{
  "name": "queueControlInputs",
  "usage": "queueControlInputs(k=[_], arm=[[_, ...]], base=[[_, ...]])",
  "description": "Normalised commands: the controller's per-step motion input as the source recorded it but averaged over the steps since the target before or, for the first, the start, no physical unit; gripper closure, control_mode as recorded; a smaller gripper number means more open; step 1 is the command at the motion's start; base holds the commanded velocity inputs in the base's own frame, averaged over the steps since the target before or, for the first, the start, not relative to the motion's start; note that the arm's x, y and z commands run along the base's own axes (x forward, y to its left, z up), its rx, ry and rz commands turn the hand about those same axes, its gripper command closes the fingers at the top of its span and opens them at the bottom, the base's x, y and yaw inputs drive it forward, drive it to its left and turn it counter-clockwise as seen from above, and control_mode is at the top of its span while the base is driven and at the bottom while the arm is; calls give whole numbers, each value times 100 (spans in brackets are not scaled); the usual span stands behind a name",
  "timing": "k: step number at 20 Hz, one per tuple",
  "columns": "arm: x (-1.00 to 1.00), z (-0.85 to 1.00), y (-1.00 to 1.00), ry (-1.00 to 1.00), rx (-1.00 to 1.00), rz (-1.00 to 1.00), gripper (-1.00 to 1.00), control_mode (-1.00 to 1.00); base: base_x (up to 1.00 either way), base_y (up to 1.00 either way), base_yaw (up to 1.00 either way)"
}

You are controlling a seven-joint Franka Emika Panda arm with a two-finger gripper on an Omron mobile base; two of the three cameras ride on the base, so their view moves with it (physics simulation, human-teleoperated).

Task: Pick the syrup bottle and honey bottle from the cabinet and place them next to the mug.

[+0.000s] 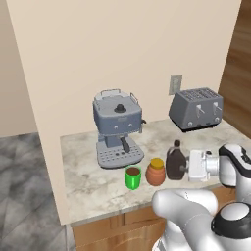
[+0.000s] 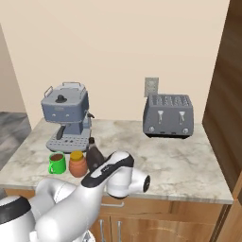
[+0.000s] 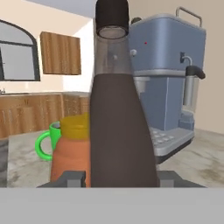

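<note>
In the hand view the syrup bottle (image 3: 120, 127) hides much of the honey jar (image 3: 72, 153), and the jar hides most of the green mug (image 3: 47, 142); the coffee machine (image 3: 168, 83) is cut off at the right edge. From the right base view the arm covers the syrup bottle's (image 2: 94, 156) lower body, and the hand (image 1: 188, 167) itself is barely distinguishable behind its white mount.

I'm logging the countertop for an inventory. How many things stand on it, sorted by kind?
Appliances: 2 (espresso machine, toaster)
Bottles and jars: 2 (syrup bottle, honey bottle)
Cups: 1 (green mug)
Total: 5
</note>
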Motion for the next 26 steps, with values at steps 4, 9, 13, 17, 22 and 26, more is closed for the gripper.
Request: queueControlInputs(k=[4, 9, 13, 17, 22, 26], arm=[[0, -20, 0, 0, -3, 0, 100, -100], [0, -16, 0, 0, 0, 0, 100, -100], [11, -4, 0, -2, 0, 0, 100, -100], [22, 0, 0, 0, 0, 0, 100, -100], [11, 0, -5, 0, 0, 0, 100, -100], [0, -2, -15, 0, 0, 0, 100, -100]], base=[[0, 0, 0], [0, 0, 0], [0, 0, 0], [0, 0, 0], [0, 0, 0], [0, 0, 0]])
